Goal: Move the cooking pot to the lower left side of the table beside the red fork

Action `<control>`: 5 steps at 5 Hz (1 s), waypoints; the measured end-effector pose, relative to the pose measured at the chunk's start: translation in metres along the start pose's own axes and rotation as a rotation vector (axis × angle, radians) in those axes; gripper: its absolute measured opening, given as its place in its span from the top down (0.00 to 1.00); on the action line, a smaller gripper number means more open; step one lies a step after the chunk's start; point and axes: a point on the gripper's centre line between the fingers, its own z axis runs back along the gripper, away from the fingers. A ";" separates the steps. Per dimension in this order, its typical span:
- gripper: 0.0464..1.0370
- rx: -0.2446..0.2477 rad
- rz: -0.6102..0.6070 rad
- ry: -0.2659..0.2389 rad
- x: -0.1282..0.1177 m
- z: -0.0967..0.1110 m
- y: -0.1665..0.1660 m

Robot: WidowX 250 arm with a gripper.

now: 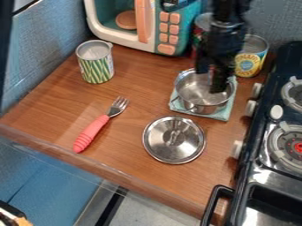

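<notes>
Left: red-handled fork (91, 134), lying diagonally, tines towards the upper right; striped can (96, 66), upright beyond it. Centre: toy microwave (113, 36) at the rear; metal lid (167, 144), flat on the table, nearer the front than the pot and partly between pot and fork. Right of centre: cooking pot (190, 92), on a pale cloth (223, 115); gripper (210, 79) above it, fingers parted. Right: yellow-labelled can (250, 62) behind the pot; stove (258, 176) alongside.
</notes>
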 end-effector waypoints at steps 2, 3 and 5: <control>0.04 -0.026 0.013 0.010 0.011 0.004 -0.022; 0.04 -0.071 0.039 0.066 0.007 -0.014 -0.028; 0.11 -0.121 0.099 0.142 0.008 -0.037 -0.031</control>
